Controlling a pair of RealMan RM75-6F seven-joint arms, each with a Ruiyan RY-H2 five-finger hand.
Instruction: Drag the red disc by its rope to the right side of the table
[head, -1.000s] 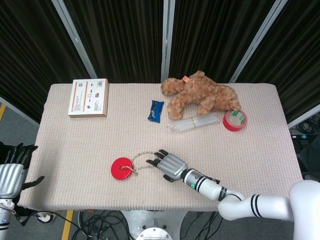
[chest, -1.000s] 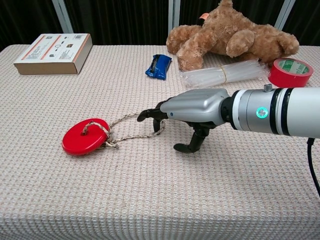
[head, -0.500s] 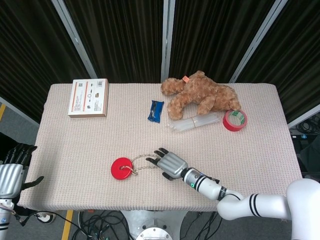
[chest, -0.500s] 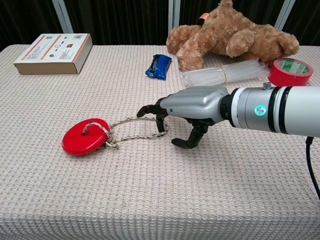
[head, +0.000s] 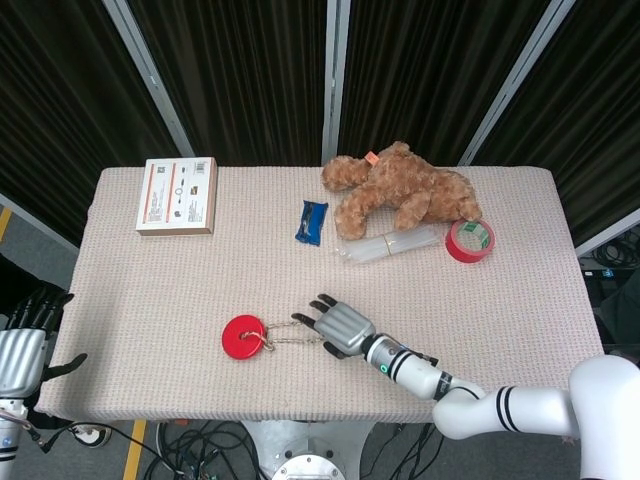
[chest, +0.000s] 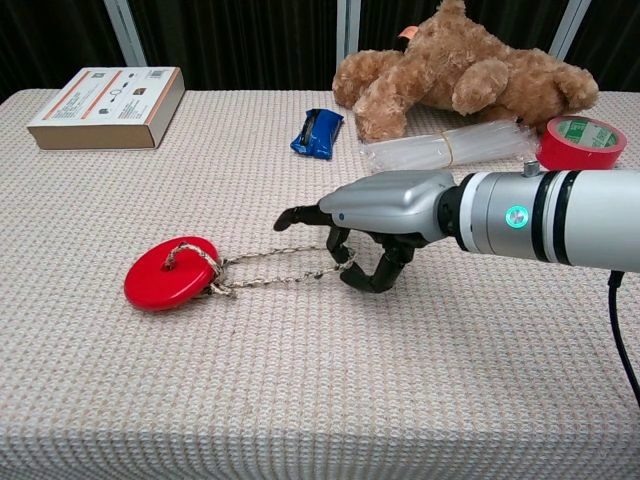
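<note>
The right robot hand (chest: 385, 225) had its fingers hooked in the rope (chest: 285, 268), which ran leftward to the disc (chest: 170, 272); the left robot hand (head: 22, 345) hung spread, off the counter (head: 520, 280).

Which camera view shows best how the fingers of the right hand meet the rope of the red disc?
The chest view: from the side, the right hand curls its fingers around the far end of the rope, which runs to the red disc. In the head view the hand covers that contact from above; only rope and disc show.
</note>
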